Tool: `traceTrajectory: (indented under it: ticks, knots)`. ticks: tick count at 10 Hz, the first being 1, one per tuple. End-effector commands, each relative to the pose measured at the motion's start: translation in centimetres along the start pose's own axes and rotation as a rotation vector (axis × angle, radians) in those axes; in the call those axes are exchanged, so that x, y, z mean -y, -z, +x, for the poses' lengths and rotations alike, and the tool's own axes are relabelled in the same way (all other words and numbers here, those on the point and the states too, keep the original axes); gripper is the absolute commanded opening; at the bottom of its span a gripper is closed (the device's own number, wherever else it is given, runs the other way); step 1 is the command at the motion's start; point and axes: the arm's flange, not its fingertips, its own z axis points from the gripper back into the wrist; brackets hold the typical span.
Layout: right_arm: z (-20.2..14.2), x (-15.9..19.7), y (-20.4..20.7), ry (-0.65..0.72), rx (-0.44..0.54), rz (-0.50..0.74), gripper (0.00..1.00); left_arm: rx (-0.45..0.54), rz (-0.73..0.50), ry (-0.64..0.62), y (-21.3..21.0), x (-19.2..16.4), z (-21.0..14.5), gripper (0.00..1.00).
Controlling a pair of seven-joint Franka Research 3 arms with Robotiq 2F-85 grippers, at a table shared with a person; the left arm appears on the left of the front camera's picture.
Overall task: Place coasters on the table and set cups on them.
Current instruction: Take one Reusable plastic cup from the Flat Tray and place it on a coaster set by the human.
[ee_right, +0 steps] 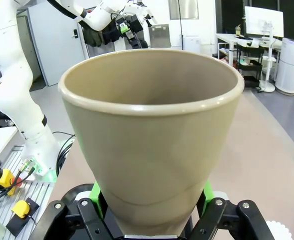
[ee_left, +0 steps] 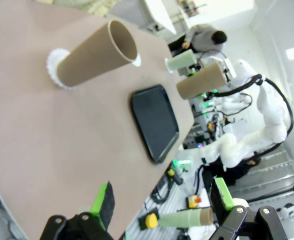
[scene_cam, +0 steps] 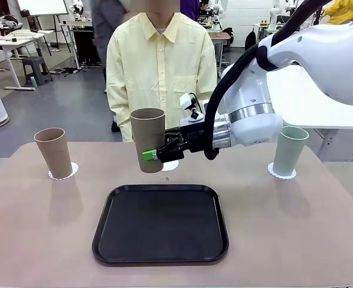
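**Three tumblers out, one of them in the air**

Three tall tapered matte tumblers show in the front view, and the flat black square tray (scene_cam: 160, 225) with rounded corners serves as the landmark on the wide beige-brown bench (scene_cam: 38, 228). Beyond the tray's far left corner, well apart from it, the light tan tumbler (scene_cam: 53, 153) stands upright on a small round white lacy paper coaster (scene_cam: 72, 171). Beyond the tray's far right corner, the pale mint green tumbler (scene_cam: 289, 150) stands upright on a second white lacy coaster (scene_cam: 283, 174).

The darker brown tumbler (scene_cam: 148, 139) hangs above the tray's far edge, near its middle, clear of the bench and leaning slightly. The right claw (scene_cam: 155, 153) is clenched on its lower part, green pads pressed to either side; the right wrist view shows those pads hugging the tumbler's base below its wide open mouth. Just behind the tray's far edge, partly hidden by the claw, lies a third white coaster (scene_cam: 170, 165) with nothing on it.

From the left wrist view, the left claw (ee_left: 162, 205) is released, its green-padded fingers (ee_left: 103, 204) spread wide with nothing between them, off the bench's near edge on the tray's left side. A person in a pale yellow shirt (scene_cam: 161, 72) stands at the far side of the bench, behind the tray.
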Motion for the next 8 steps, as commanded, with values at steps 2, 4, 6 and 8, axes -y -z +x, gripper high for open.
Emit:
traceTrajectory:
  ticks: [2, 4, 6, 8]
  knots:
    - [0.1, 4.7, -0.3, -0.002, -0.046, -0.066, 0.81, 0.005, 0.0, -0.004, -0.2, 0.2, 0.0, 1.0]
    - [0.1, 7.9, -0.2, -0.031, -0.091, -0.052, 0.81, 0.005, 0.0, -0.004, -0.2, 0.2, 0.0, 1.0]
    - [0.7, 11.0, -0.9, 0.001, -0.084, -0.103, 0.81, 0.005, 0.0, -0.004, -0.2, 0.2, 0.0, 1.0]
    - [1.4, 12.1, -1.5, 0.013, -0.066, -0.148, 0.81, 0.005, 0.0, -0.004, -0.2, 0.2, 0.0, 1.0]
